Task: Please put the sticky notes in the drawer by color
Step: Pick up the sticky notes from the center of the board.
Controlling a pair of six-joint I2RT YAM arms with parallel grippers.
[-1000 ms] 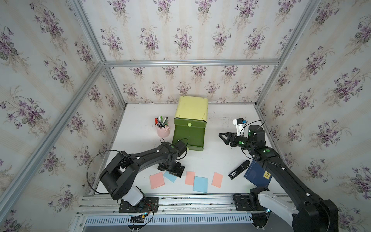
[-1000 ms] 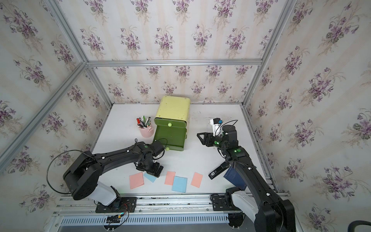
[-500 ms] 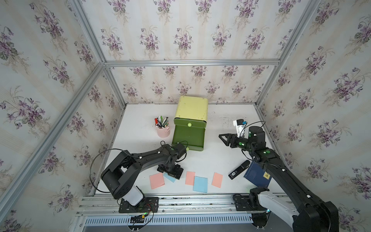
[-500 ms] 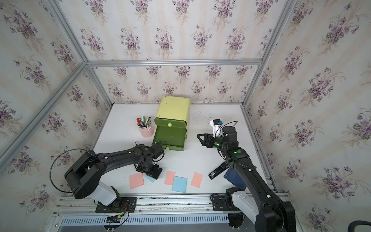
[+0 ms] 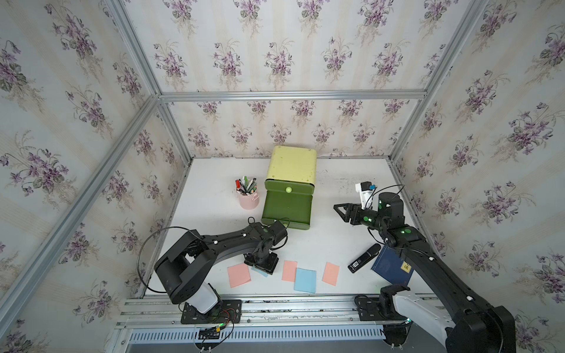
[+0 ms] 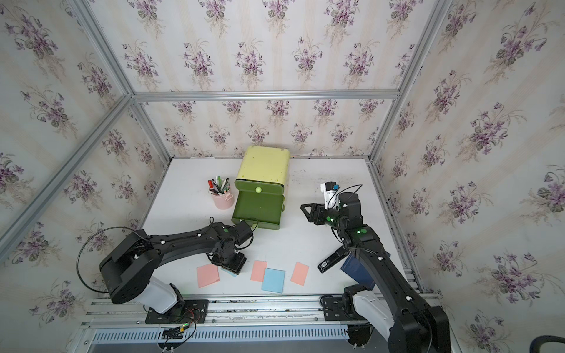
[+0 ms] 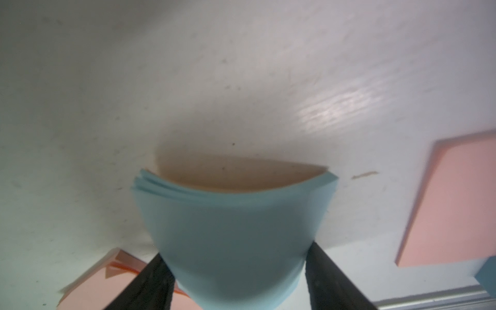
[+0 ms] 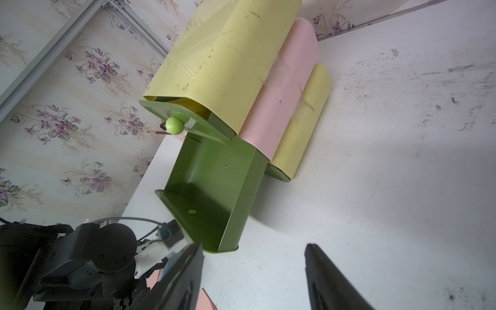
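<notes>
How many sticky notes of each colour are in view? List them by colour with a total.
Pink sticky notes: 3
Blue sticky notes: 2, one bent in the left gripper
Total: 5

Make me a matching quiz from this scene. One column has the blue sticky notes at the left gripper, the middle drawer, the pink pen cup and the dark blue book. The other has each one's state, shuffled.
Things:
1. blue sticky notes at the left gripper
2. middle drawer
3. pink pen cup
4. dark blue book

States:
A. lying flat and closed
B. bowed into a curve, pinched from both sides
C. standing upright, full of pens
D. pulled out, nothing seen inside

Pairs: 1-B, 2-D, 3-C, 4-A
</notes>
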